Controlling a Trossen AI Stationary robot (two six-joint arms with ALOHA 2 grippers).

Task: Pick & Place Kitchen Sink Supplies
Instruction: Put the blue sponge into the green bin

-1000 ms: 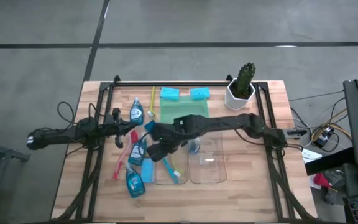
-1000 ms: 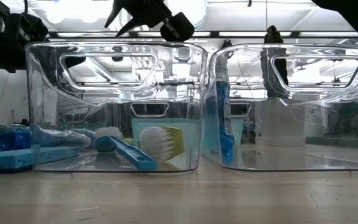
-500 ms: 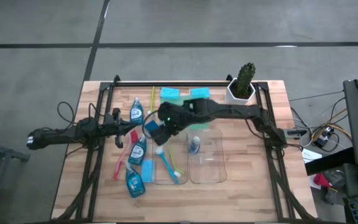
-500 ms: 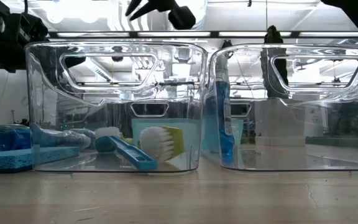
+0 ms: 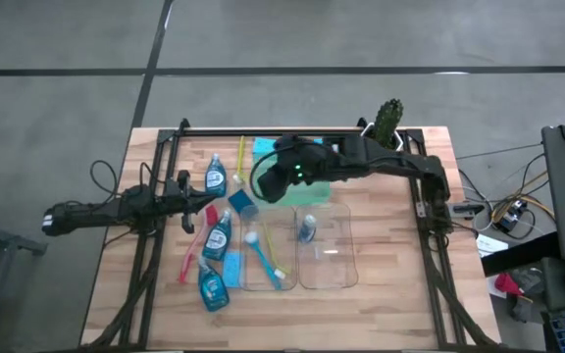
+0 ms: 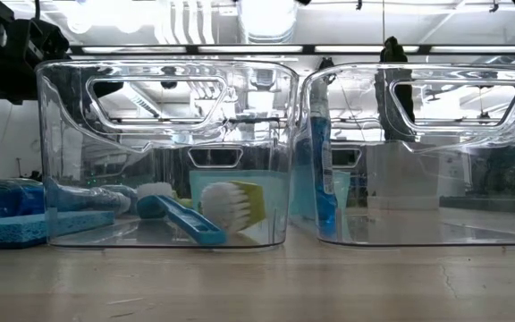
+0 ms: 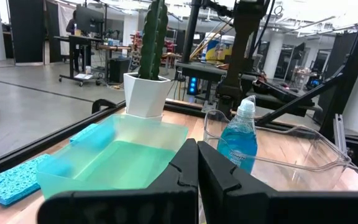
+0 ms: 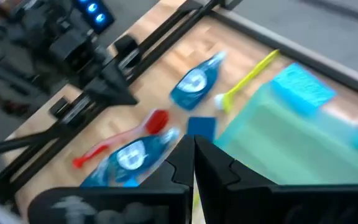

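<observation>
No text legible: the label on the small clear bottle of blue liquid (image 7: 237,145) is too blurred to read.

Four bottles (image 5: 215,175) of blue liquid are counted, one of them inside a bin. Four blue sponges (image 5: 266,147) are seen. Four brushes (image 5: 240,162) appear to be present, one of them red-pink. Two clear bins (image 5: 336,279), one green tray (image 7: 123,158) and one cactus (image 5: 388,116) are counted.

Lots of blue here – sponges (image 5: 269,147), bottle liquid (image 5: 216,235) – plus a yellow-green brush (image 5: 240,160), red brush (image 5: 192,250), mint-green tray (image 7: 114,158).
</observation>
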